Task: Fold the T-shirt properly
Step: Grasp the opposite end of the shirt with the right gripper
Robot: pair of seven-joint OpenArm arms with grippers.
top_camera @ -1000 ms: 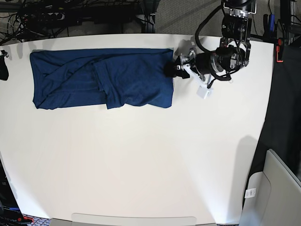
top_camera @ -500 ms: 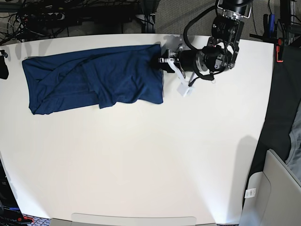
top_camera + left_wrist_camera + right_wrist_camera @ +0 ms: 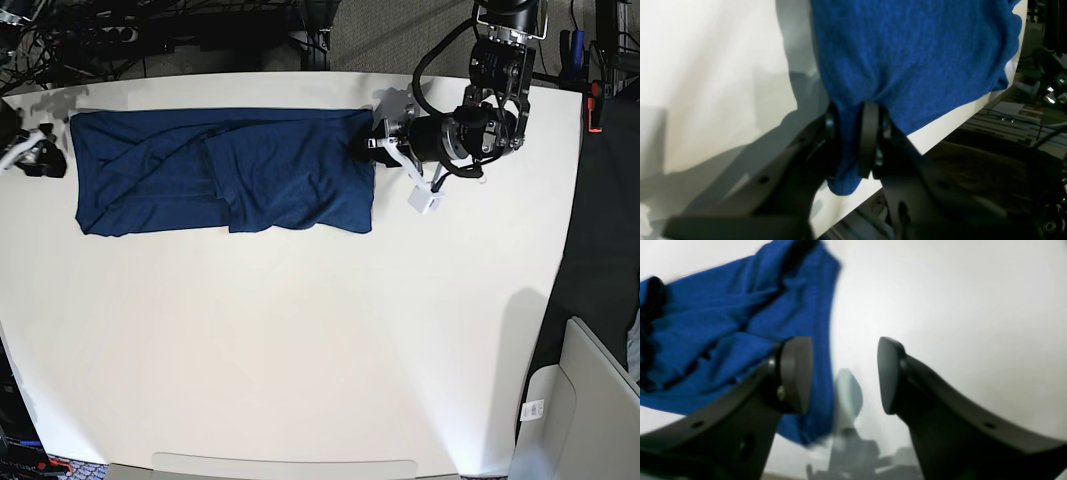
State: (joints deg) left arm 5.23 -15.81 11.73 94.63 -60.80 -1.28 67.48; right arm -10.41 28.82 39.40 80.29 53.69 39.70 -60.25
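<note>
The dark blue T-shirt [image 3: 220,170] lies as a long folded strip along the far side of the white table [image 3: 300,350]. My left gripper [image 3: 372,146] is at the strip's right end. In the left wrist view the left gripper [image 3: 850,140] is shut, with a bunch of the T-shirt [image 3: 913,50] pinched between its fingers [image 3: 868,133]. My right gripper [image 3: 55,155] is just off the strip's left end. In the right wrist view the right gripper [image 3: 841,373] is open and holds nothing, with the T-shirt [image 3: 723,340] on its left and the hem reaching under its left finger.
The table's far edge runs close behind the shirt, with cables [image 3: 150,35] and dark equipment beyond it. A small white block [image 3: 425,200] hangs from the left arm. A grey bin [image 3: 590,400] stands off the table's right front corner.
The left gripper has closed on the shirt's right end and drawn the strip back to the right. The right gripper has come in at the left end and opened wider.
</note>
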